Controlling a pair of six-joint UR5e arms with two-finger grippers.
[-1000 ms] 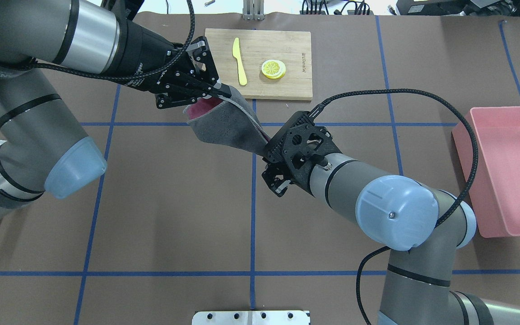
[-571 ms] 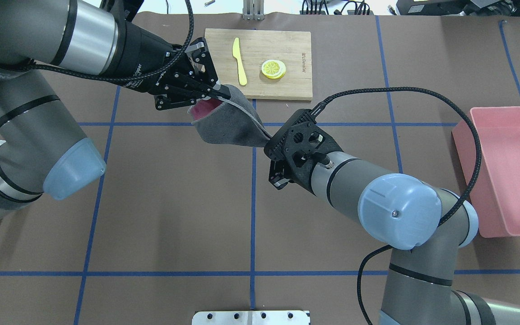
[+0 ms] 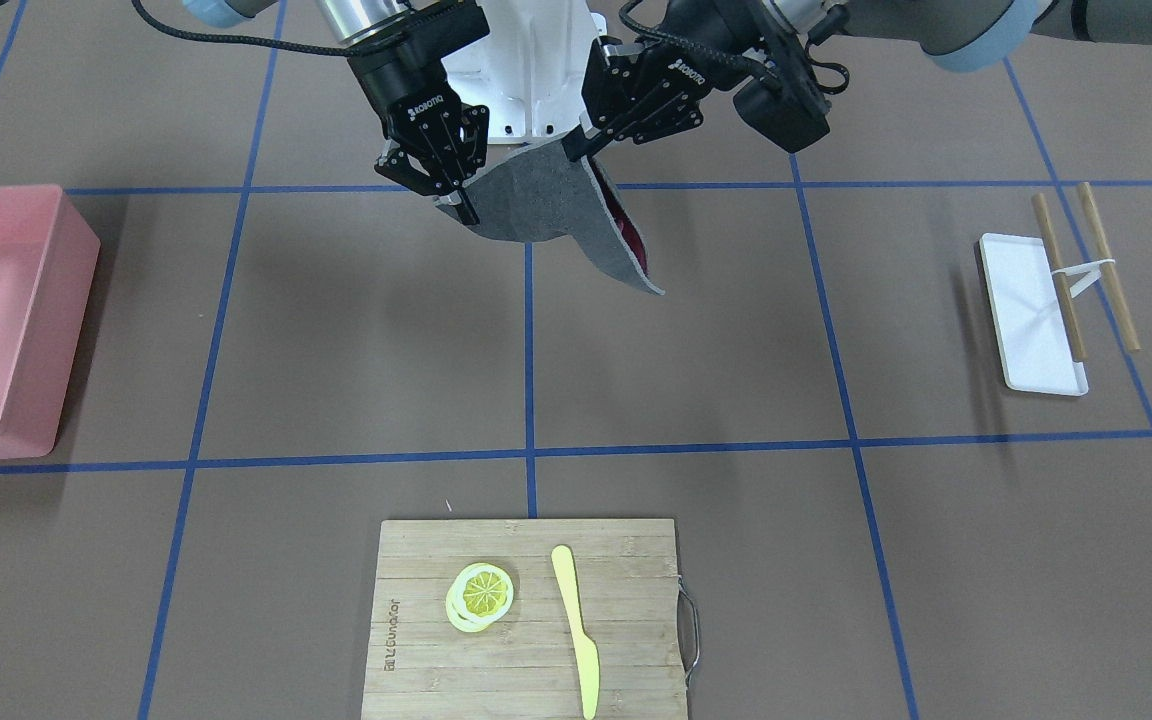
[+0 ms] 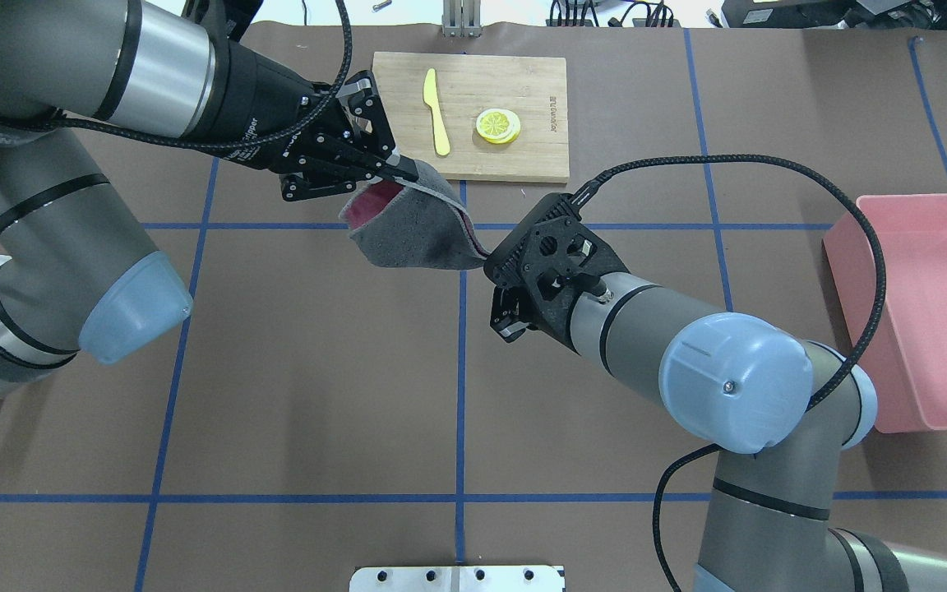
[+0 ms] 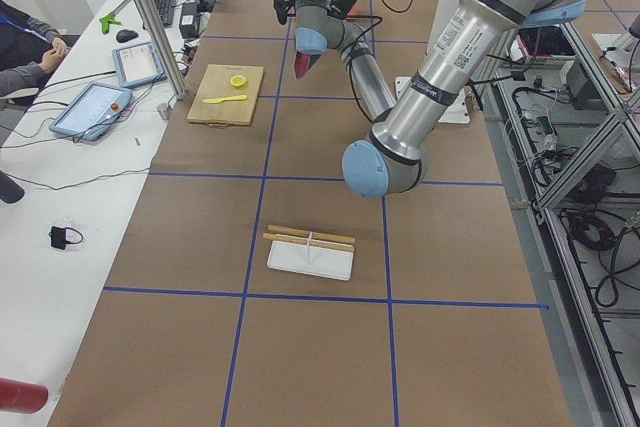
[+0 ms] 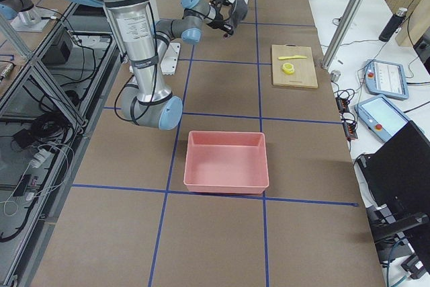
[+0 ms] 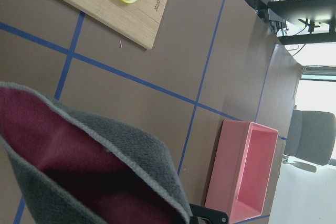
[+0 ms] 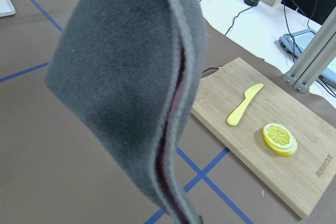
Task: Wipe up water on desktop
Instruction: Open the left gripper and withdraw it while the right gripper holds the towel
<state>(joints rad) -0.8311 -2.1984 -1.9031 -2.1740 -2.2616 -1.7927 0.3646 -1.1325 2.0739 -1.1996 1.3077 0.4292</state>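
A grey cloth (image 4: 412,230) with a dark red inner side hangs folded between both grippers, above the brown desktop (image 4: 309,362) with its blue tape grid. My left gripper (image 4: 404,170) is shut on the cloth's far corner. My right gripper (image 4: 486,259) is shut on its near corner. In the front-facing view the cloth (image 3: 546,215) sags below the left gripper (image 3: 576,150) and right gripper (image 3: 461,210). The cloth fills part of the left wrist view (image 7: 79,171) and part of the right wrist view (image 8: 121,87). I see no water on the desktop.
A bamboo cutting board (image 4: 515,90) with a yellow knife (image 4: 437,111) and a lemon slice (image 4: 498,126) lies just beyond the cloth. A pink bin (image 4: 934,312) stands at the right. A white tray (image 3: 1031,310) with wooden sticks (image 3: 1058,275) lies on the robot's left.
My right gripper has moved a little toward the left gripper. The cloth between them has gone slacker and bunches more. The left gripper has hardly moved.
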